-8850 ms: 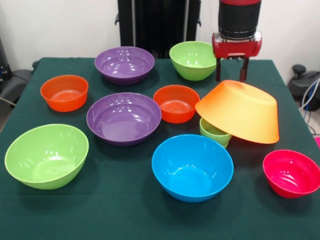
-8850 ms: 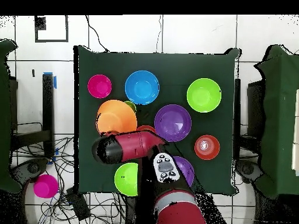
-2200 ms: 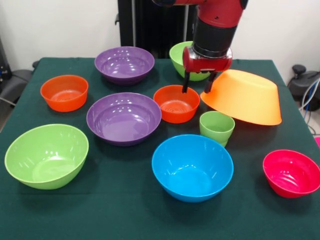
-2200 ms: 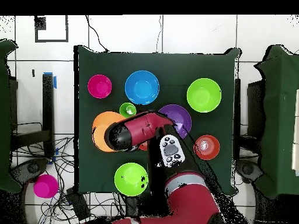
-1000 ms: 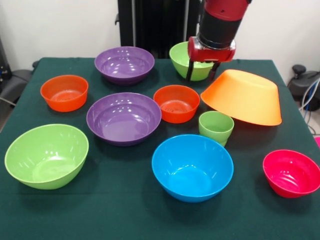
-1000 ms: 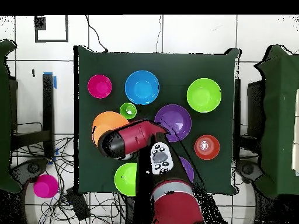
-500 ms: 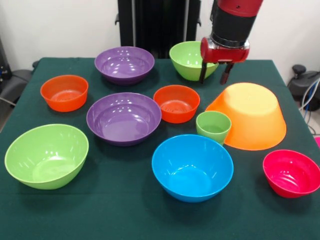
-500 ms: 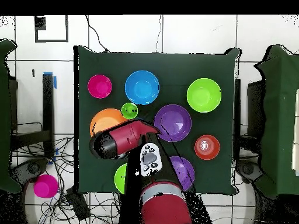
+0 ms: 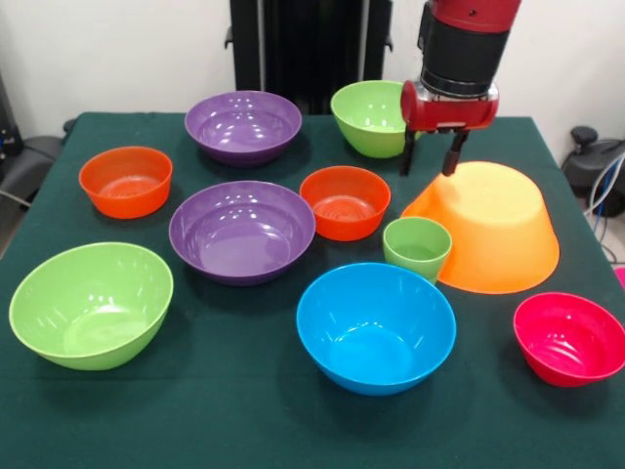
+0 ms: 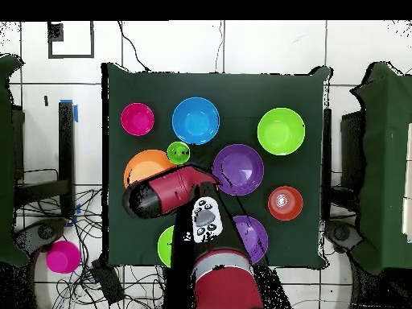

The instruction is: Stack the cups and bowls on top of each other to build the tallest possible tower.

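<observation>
Orange-yellow bowl (image 9: pixel 493 234) upside down, beside cup (image 9: pixel 417 248) | hand (image 9: pixel 431 159) empty, fingers apart, just above its far edge

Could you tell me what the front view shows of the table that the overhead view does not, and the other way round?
Only the front view shows the gripper, open and empty just above the upside-down orange-yellow bowl, along with the small orange-red bowl beside the cup; overhead, the arm covers both. Only the overhead view shows more than a glimpse of the floor cables and a pink object off the table. Both show the blue bowl, the pink-red bowl and the cup standing upright.
</observation>
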